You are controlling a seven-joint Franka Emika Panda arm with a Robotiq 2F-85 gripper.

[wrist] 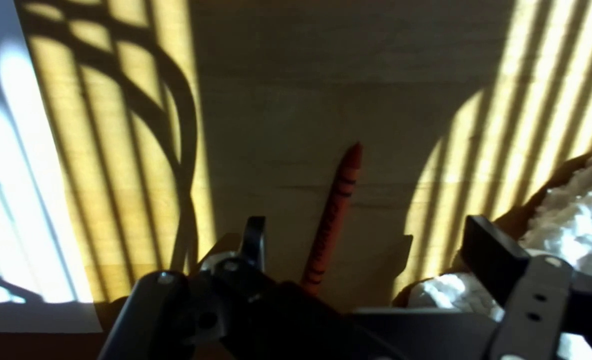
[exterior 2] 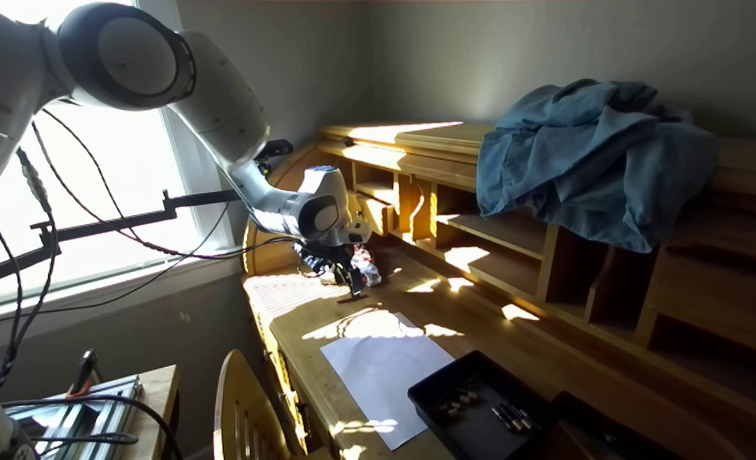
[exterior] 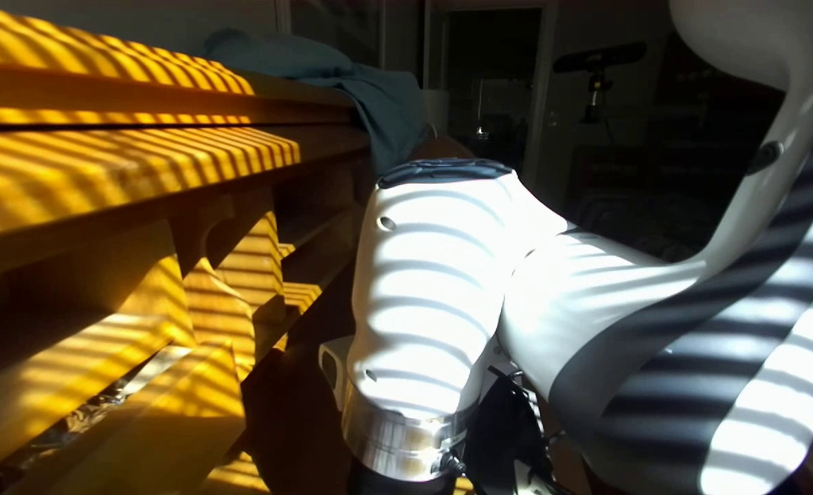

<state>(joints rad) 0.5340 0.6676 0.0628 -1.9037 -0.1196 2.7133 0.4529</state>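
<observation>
While only an exterior view shows the tray [exterior 2: 485,385], jaws wide apart, empty, near red crayon [wrist: 333,215]

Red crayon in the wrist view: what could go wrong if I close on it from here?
The red crayon lies slanted and, in the wrist view, nearer one finger of the open gripper, so closing might push or roll it.
The other finger overlaps the crinkled whitish bundle there, so it could snag; I can't tell contact.
Striped sunlight and shadow on the wooden desktop may make height hard to judge.
</observation>
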